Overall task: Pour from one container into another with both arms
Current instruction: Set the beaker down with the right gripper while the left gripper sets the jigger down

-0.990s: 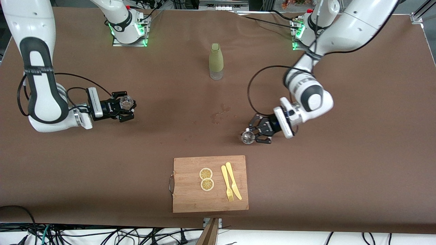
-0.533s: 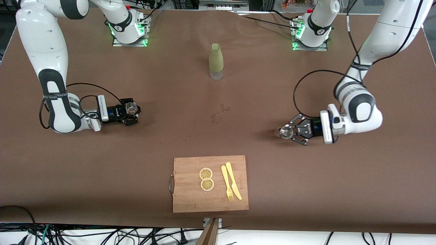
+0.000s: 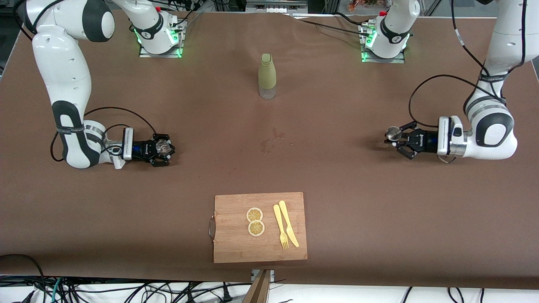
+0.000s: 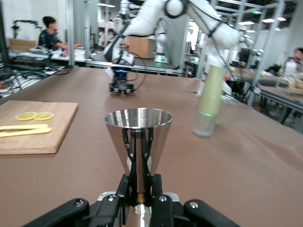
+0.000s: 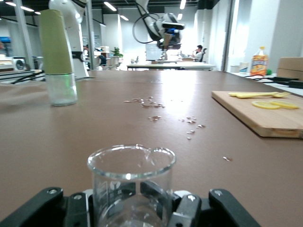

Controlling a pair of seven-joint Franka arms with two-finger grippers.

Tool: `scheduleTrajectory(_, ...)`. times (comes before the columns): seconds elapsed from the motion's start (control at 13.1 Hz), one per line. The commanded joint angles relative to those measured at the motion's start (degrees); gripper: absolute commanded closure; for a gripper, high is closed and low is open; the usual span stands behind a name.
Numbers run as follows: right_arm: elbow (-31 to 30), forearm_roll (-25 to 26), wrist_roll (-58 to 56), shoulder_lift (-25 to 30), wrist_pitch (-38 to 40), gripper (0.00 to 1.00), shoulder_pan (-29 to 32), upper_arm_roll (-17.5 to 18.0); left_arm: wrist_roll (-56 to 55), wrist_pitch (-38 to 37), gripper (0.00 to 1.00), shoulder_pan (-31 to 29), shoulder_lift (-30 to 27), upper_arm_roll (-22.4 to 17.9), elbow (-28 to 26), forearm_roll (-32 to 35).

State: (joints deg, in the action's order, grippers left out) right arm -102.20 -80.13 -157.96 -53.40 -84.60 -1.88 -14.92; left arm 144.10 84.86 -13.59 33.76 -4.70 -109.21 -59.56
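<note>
At the left arm's end of the table, left gripper (image 3: 398, 139) clamped on upright steel cup (image 3: 394, 133). At the right arm's end, right gripper (image 3: 164, 148) clamped on glass beaker (image 3: 161, 146), low at the tabletop.

1. Two arms, each ending in one gripper: left gripper (image 3: 395, 139); right gripper (image 3: 162, 148)
2. One metal cup (image 3: 394, 133), in the left gripper; one glass beaker (image 3: 161, 146), in the right gripper
3. One bottle (image 3: 267, 76), between the two grippers
4. One board (image 3: 236, 246), between the grippers; on it two lemon slices (image 3: 255, 221), one fork (image 3: 280, 226), one knife (image 3: 288, 223)
</note>
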Motion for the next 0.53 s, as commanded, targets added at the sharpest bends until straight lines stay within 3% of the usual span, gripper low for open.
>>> scheduleTrajectory(0.0, -0.1, -4.1, -6.7, -1.6, -0.6, 1.0, -1.0, 0.2, 10.7, -3.5, 1.0, -1.7, 2.5, -1.7, 0.5, 4.9)
scheduleTrajectory(0.23, -0.1, -4.5, -7.0, -1.6, -3.8, 1.0, -1.1, 1.4, 20.1, -5.7, 1.0, -4.2, 4.5, -3.1, 0.5, 10.8)
scheduleTrajectory(0.3, -0.1, -4.5, -7.0, -1.8, -3.8, 0.87, -1.1, 1.4, 22.9, -6.0, 1.0, -5.2, 5.1, -3.1, 0.6, 12.2)
scheduleTrajectory(0.38, -0.1, -4.5, -6.9, -1.8, -3.8, 0.24, -1.1, 1.4, 25.4, -6.6, 1.0, -5.7, 6.2, -3.3, 1.5, 13.1)
scheduleTrajectory(0.46, -0.2, -4.2, -6.7, -1.8, -3.6, 0.0, -1.1, 1.4, 27.2, -7.9, 1.0, -5.7, 7.5, -3.5, 2.7, 14.5)
